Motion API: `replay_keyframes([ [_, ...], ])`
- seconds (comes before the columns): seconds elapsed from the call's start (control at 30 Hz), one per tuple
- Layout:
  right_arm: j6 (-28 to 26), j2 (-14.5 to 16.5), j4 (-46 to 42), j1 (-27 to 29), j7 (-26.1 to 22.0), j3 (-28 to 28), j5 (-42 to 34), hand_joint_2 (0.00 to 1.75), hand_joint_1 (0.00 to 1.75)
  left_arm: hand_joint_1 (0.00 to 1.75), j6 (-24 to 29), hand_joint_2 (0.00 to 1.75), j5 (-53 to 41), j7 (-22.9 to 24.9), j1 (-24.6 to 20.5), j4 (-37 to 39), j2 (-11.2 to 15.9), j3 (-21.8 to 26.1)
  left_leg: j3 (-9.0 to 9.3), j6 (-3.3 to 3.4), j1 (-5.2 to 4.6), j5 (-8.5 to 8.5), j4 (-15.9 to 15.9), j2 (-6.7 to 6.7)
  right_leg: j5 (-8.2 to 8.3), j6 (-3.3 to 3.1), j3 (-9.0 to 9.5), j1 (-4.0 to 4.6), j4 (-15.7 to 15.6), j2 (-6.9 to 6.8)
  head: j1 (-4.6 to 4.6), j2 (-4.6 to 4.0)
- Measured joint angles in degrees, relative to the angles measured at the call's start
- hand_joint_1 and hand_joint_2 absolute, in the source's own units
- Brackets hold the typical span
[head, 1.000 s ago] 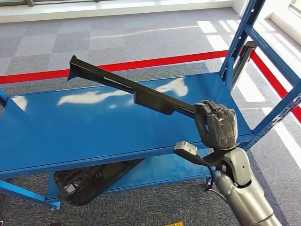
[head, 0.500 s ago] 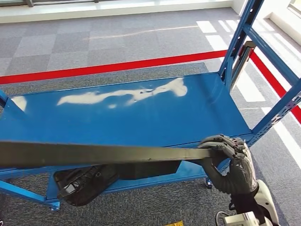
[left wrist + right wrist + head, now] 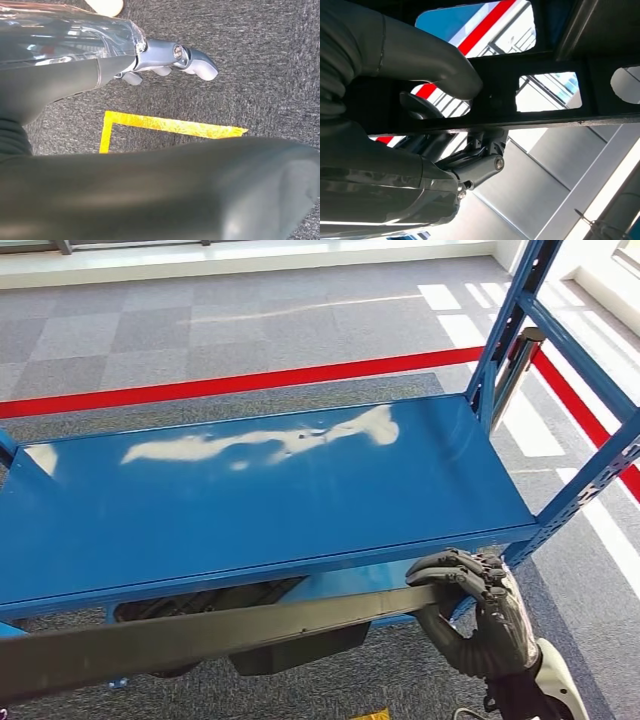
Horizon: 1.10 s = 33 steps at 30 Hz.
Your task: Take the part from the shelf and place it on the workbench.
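One blue steel shelf rack [image 3: 249,490] stands before me on grey carpet crossed by one red floor line [image 3: 226,385], with one black moulded panel [image 3: 249,595] on its lower tier. Across its front edge runs the one long black part [image 3: 211,635], clear of the shelf — my right hand [image 3: 483,615] grips its end, fingers wrapped over the top. My left hand [image 3: 177,55] hangs over the carpet by one yellow floor mark [image 3: 166,125], fingers loosely apart, holding nothing.

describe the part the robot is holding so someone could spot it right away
Start at the blue shelf and look along its front edge. A long, thin black bar runs there from the left edge of the head view to the right robot hand, which grips its end. Unlike the bulkier black part lying on the lower shelf, it is held in the air.
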Motion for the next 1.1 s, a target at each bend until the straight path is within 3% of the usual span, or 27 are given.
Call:
replay_keyframes([
  [0.4,1.7,1.8,1.5,0.3,0.0,0.5,-2.8,1.75,1.75,0.0,0.2,1.75,0.1,1.9,0.0,0.0,-0.1,0.3,0.0,0.18,-0.34,-0.11,0.1,-0.01,-0.01,0.12,-0.02,-0.39,-0.1,0.0,0.0,0.0],
  [0.57,3.0,2.3,1.4,2.4,-0.2,0.7,-5.7,1.75,1.75,0.0,0.7,1.75,-0.3,4.9,0.1,0.0,-0.2,0.4,0.18,1.04,-0.54,0.12,-0.4,0.0,0.07,0.95,0.18,-0.77,-0.4,-0.01,0.0,0.0],
  [0.6,3.2,2.3,1.3,3.1,-0.3,0.7,-6.1,1.75,1.75,0.0,0.8,1.75,-0.4,5.5,0.1,0.0,-0.2,0.4,0.37,1.38,-0.37,0.44,-0.9,0.06,-0.26,1.09,0.19,-0.71,-0.2,0.01,0.0,0.0],
  [0.67,3.7,2.3,0.9,4.3,-0.5,0.6,-7.2,1.75,1.75,0.0,1.2,1.75,-0.5,6.8,0.2,0.0,-0.5,0.4,0.7,1.9,0.05,0.97,-1.8,0.22,-2.75,1.12,-1.05,-0.58,2.9,0.08,0.0,0.0],
  [0.73,4.6,2.3,0.8,5.5,-0.8,0.6,-8.7,1.75,1.75,0.0,1.7,1.75,-0.5,8.2,0.4,0.0,-0.7,0.6,0.7,2.03,0.1,1.08,-2.0,0.31,-6.23,1.26,-4.17,-0.63,9.7,0.11,0.0,0.0],
  [0.77,5.1,2.3,0.7,6.1,-0.8,0.7,-9.5,1.75,1.75,0.0,2.0,1.75,-0.5,8.9,0.5,0.0,-0.8,0.8,0.68,2.02,0.13,1.09,-2.0,0.34,-7.11,1.44,-5.59,-0.69,12.7,0.1,0.0,0.0],
  [0.8,5.7,2.3,0.7,6.5,-0.9,0.7,-10.3,1.75,1.75,0.0,2.2,1.75,-0.4,9.3,0.6,0.0,-0.9,0.9,0.66,1.99,0.18,1.1,-1.9,0.37,-6.88,1.67,-6.33,-0.77,14.2,0.1,0.0,0.0],
  [0.83,6.3,2.3,0.7,6.7,-1.0,0.7,-11.1,1.75,1.75,0.0,2.5,1.75,-0.4,9.7,0.6,0.0,-0.9,1.1,0.66,1.9,0.27,1.11,-1.9,0.37,-5.47,1.93,-6.11,-0.87,13.4,0.08,0.0,0.0],
  [0.93,8.5,2.4,0.7,6.6,-1.3,0.8,-13.3,1.75,1.75,0.0,3.1,1.75,0.3,9.8,0.6,0.0,-1.0,1.3,0.46,1.09,0.55,1.08,-1.3,0.26,0.35,2.54,-1.87,-1.22,3.7,0.14,0.01,0.0],
  [1.0,11.2,2.6,0.9,5.8,-1.9,0.8,-15.4,1.75,1.75,0.0,3.8,1.75,1.4,9.2,0.5,0.0,-1.0,1.7,0.13,0.19,0.43,1.29,-1.0,0.13,1.35,2.15,-0.82,-1.11,0.6,0.33,-0.01,0.0],
  [1.1,16.6,3.9,2.1,2.9,-2.6,0.8,-19.1,1.75,1.75,0.0,4.8,1.75,3.0,7.7,0.3,0.0,-0.9,2.6,-0.26,-0.86,0.5,1.5,-0.7,0.07,1.95,0.68,-1.62,-1.02,0.6,0.27,-0.02,0.0],
])
